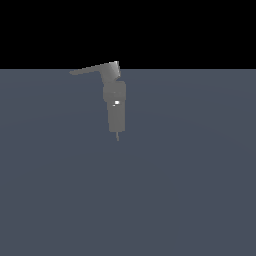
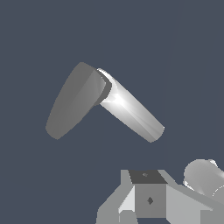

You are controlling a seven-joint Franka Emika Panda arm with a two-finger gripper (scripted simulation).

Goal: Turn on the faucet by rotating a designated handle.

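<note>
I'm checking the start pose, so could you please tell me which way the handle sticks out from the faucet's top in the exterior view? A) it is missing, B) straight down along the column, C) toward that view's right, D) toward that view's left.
D: the handle is a thin blade running from the top block of the faucet out toward the exterior view's left.

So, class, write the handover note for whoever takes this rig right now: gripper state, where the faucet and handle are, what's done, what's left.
Gripper: only part of it shows in the wrist view; open or shut cannot be told. It is clear of the faucet, holding nothing visible.
Faucet: upright on the grey surface.
Handle: sticks out from the top block toward the exterior view's left, untouched.
Done: the wrist camera has the faucet in sight; no contact yet.
Left: reach the handle, then rotate it to turn the faucet on.
</note>
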